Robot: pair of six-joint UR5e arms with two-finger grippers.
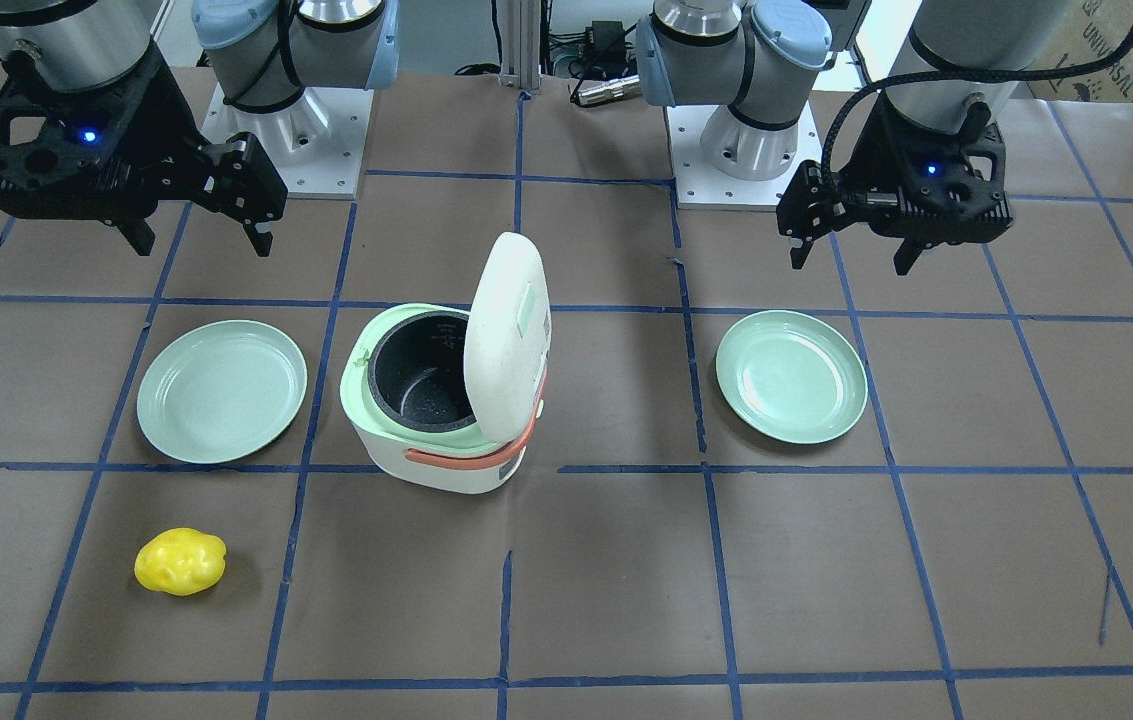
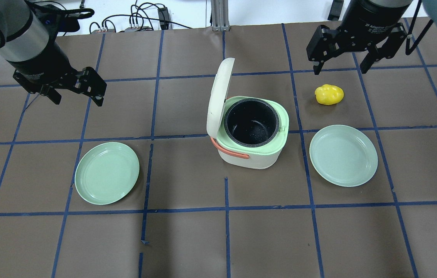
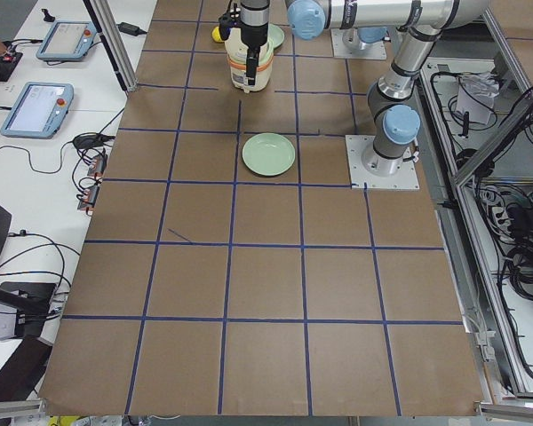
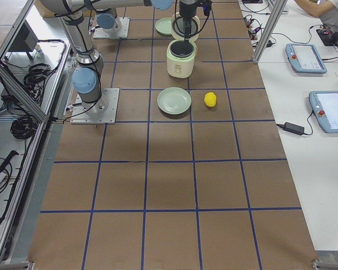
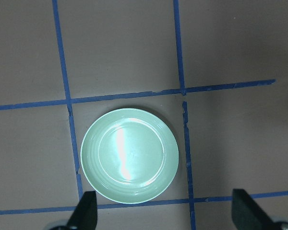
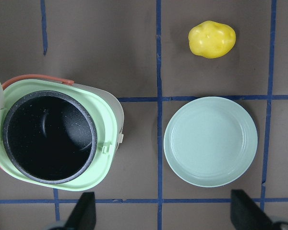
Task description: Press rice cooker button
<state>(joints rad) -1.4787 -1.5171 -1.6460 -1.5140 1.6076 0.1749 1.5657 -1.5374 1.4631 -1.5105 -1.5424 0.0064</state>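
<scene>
The white and pale green rice cooker stands mid-table with its lid raised upright and the dark inner pot bare. It also shows in the front view and the right wrist view. A small latch tab sits on its rim; I cannot make out a button. My left gripper is open and empty, high over the table, far left of the cooker. My right gripper is open and empty, high behind the cooker's right side.
A green plate lies left of the cooker, below my left gripper in its wrist view. A second green plate lies right of the cooker. A yellow lumpy object lies beyond that plate, away from my right gripper.
</scene>
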